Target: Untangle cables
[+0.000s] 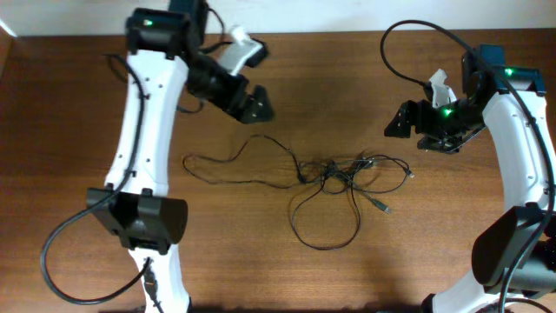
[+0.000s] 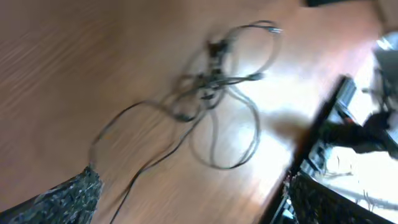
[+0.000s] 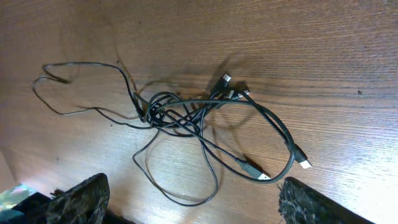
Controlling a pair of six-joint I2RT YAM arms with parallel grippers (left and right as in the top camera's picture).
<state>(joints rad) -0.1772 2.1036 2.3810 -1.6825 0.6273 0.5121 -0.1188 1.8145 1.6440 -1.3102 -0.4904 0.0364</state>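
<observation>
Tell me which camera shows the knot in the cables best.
Right wrist: the knot is close and sharp, with the plugs clear. Overhead shows it whole but small; left wrist shows it blurred.

Brown wood-grain table (image 1: 347, 78) carries thin black cables (image 1: 334, 174) near centre. Wires knotted in small clump. One long strand trails left from clump in flat open loop. Second loop sags toward front edge. Smaller loops spread right. Plug ends (image 3: 252, 169) lie loose on wood beside clump
</observation>
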